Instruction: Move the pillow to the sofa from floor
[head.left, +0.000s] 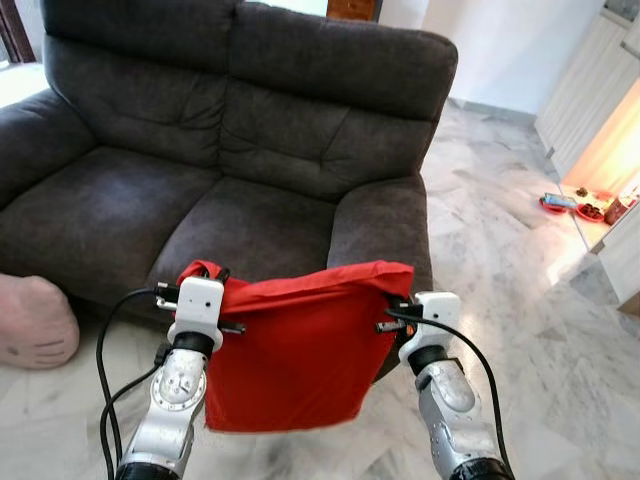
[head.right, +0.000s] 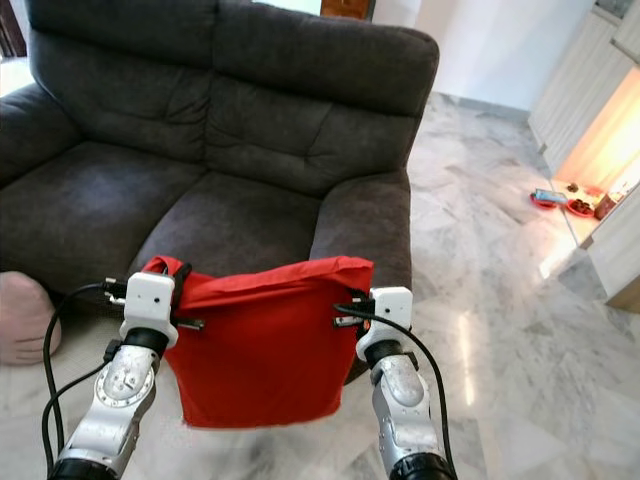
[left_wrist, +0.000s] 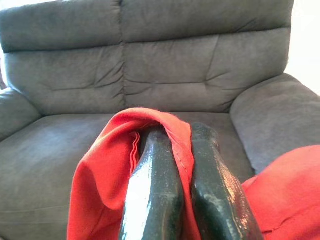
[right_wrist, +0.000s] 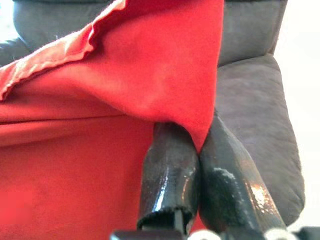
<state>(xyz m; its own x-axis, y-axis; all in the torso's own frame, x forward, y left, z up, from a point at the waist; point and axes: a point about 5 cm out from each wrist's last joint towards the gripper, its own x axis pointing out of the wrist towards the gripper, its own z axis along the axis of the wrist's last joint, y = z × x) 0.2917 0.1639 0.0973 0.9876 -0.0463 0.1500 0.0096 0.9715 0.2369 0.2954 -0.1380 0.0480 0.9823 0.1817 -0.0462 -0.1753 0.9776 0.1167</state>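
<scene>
A flat red pillow (head.left: 295, 350) hangs in the air in front of the dark grey sofa (head.left: 250, 140), held by its two top corners. My left gripper (head.left: 205, 272) is shut on the pillow's upper left corner; the left wrist view has red cloth (left_wrist: 165, 125) pinched between both black fingers (left_wrist: 150, 195). My right gripper (head.left: 398, 300) is shut on the upper right corner, with cloth (right_wrist: 165, 65) clamped between its fingers (right_wrist: 170, 175). The pillow hangs just before the sofa's right seat cushion (head.left: 250, 225), its lower edge above the floor.
A pale pink cushion (head.left: 35, 320) lies on the marble floor (head.left: 500, 300) at the sofa's left front. White cabinets (head.left: 590, 90) stand at the far right, with small red dishes (head.left: 575, 205) on the floor beside them. Open floor stretches to the right of the sofa.
</scene>
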